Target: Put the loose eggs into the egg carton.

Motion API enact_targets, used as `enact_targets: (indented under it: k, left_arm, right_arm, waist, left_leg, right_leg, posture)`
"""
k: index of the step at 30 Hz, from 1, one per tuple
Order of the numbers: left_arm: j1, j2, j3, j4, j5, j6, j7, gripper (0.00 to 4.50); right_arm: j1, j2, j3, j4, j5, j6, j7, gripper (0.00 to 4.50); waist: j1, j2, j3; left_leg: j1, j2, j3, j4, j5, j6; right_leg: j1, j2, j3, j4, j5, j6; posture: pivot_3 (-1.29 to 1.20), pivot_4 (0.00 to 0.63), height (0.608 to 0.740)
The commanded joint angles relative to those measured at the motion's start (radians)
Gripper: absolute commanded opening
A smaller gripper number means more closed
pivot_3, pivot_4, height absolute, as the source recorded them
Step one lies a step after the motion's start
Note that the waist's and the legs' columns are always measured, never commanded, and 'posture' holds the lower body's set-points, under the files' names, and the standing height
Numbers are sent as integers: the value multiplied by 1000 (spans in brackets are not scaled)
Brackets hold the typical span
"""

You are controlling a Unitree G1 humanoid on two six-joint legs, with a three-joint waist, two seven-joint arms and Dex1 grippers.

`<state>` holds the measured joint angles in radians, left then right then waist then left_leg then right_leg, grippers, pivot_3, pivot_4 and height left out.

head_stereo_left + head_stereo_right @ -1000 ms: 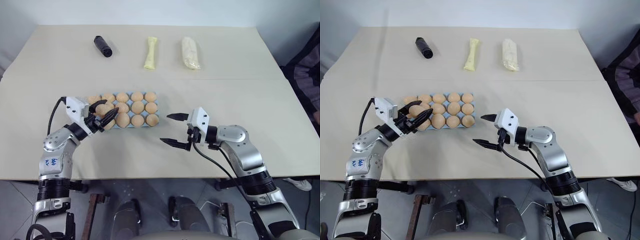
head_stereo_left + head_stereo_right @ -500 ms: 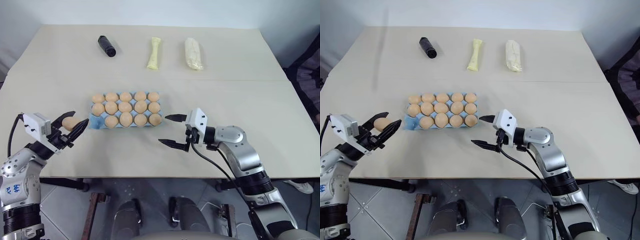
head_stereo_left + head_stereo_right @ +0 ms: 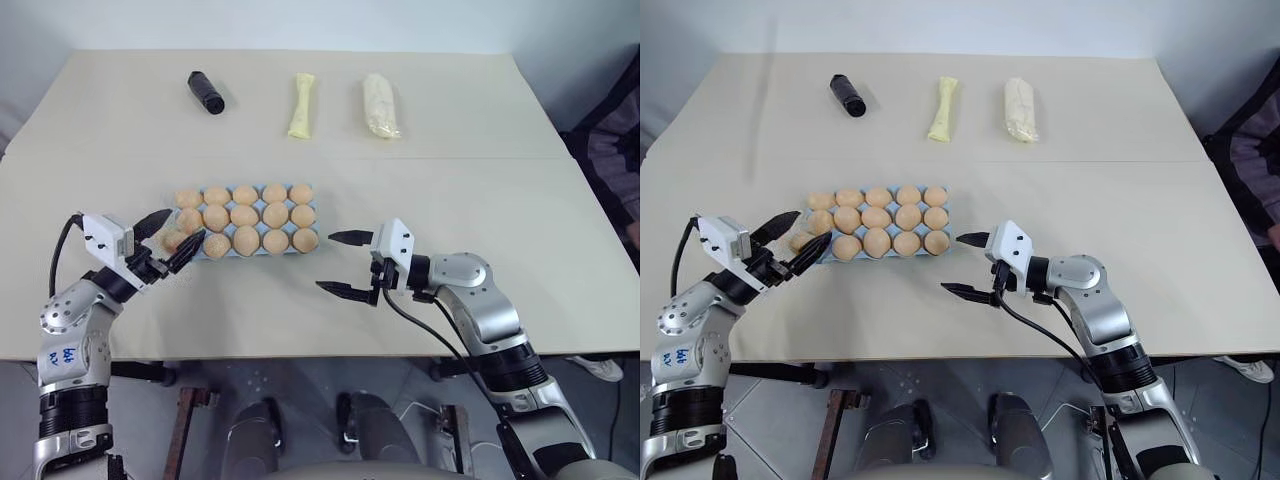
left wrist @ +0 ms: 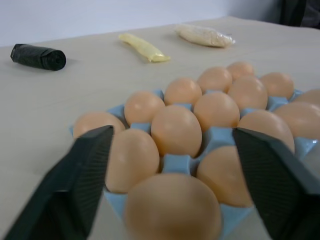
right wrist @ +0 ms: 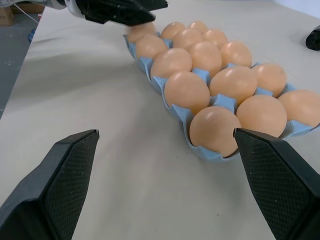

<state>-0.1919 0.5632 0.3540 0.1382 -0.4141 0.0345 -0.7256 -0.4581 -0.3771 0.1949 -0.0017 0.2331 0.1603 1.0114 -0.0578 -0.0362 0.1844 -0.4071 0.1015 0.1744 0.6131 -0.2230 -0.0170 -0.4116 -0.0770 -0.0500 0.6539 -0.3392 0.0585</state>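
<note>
Our left gripper (image 3: 167,244) has swung back to the egg carton's (image 3: 312,216) left edge, jaws open around a fragile, slippery egg (image 4: 171,208); right gripper's (image 3: 347,263) jaws gape empty.

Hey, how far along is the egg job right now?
Nearly finished. Done: the egg carton looks full, with fifteen eggs in its cups, and I see no loose eggs on the table. In hand: nothing; the left tool stands open around the corner egg, and the right tool is open and empty. Left: draw the left tool clear.
</note>
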Motion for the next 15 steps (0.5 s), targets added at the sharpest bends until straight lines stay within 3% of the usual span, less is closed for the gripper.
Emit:
enact_targets:
  k: [1,15]
  left_arm:
    - [2,31,47,-2,15,-40,24,4446]
    - [194,210,110,-165,-111,37,-252,4446]
  right_arm:
    - [8,-8,-22,-37,24,-18,-3,4500]
    - [54,-53,-214,-49,64,-55,-127,4500]
  waist:
    - [1,0,0]
    - [0,1,0]
  left_leg:
    - [0,0,0,0,0,0]
    - [0,0,0,-1,-3,-5]
  right_leg:
    - [0,0,0,0,0,0]
    - [0,-1,0,-1,-1,-1]
  posture:
    - [0,150,740]
    - [0,150,740]
